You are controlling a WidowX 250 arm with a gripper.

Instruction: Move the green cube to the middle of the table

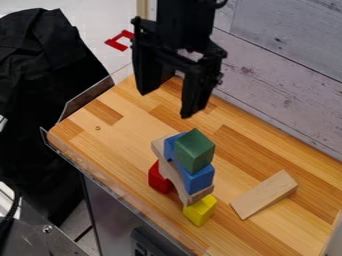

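Observation:
My gripper (169,102) hangs over the back left part of the wooden table (100,142), its two fingers apart with nothing between them. Lower and a little to the right, the green cube (194,150) forms the top of a block stack. Beneath it are a blue block (196,178) and another blue piece (171,145), both on a curved wooden arch piece (175,176). A red block (159,178) and a yellow block (200,210) are under the arch piece's sides. The gripper and the cube are apart.
A plain wooden block (264,194) lies flat right of the stack. Clear low panels (90,95) edge the table's left side, and a whitish plank wall (280,90) rises behind it.

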